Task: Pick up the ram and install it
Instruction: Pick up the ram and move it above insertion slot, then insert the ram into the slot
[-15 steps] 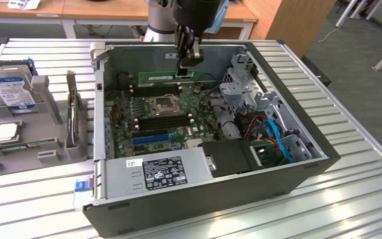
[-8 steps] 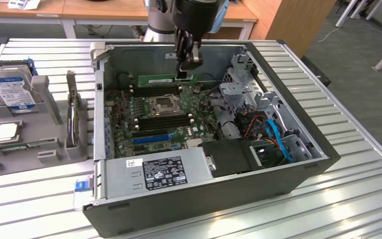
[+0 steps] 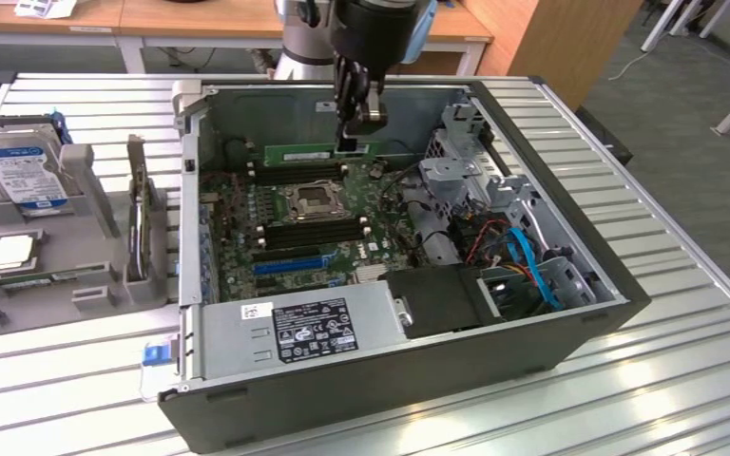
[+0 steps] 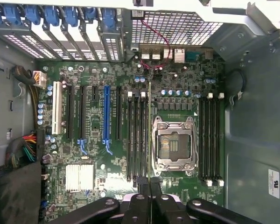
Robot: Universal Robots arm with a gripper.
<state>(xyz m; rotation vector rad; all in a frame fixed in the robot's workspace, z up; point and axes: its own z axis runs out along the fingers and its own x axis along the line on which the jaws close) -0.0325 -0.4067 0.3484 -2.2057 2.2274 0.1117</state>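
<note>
Where the tool (image 3: 354, 142) hangs: inside the open computer case (image 3: 467, 399), above the motherboard (image 3: 339, 242).
Tool state: fingers clamped together on the ram (image 3: 304, 152).
Exterior view: ram seen broadside, a level green stick reaching sideways from the tool.
Wrist view: ram (image 4: 150, 121) seen edge-on as a thin line ahead of the tool (image 4: 150, 185), between the memory slots (image 4: 136, 135) and the processor socket (image 4: 173, 142).

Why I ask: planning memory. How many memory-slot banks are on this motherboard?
2: one bank between the processor socket and the expansion slots, the other bank on the socket's opposite side.
</note>
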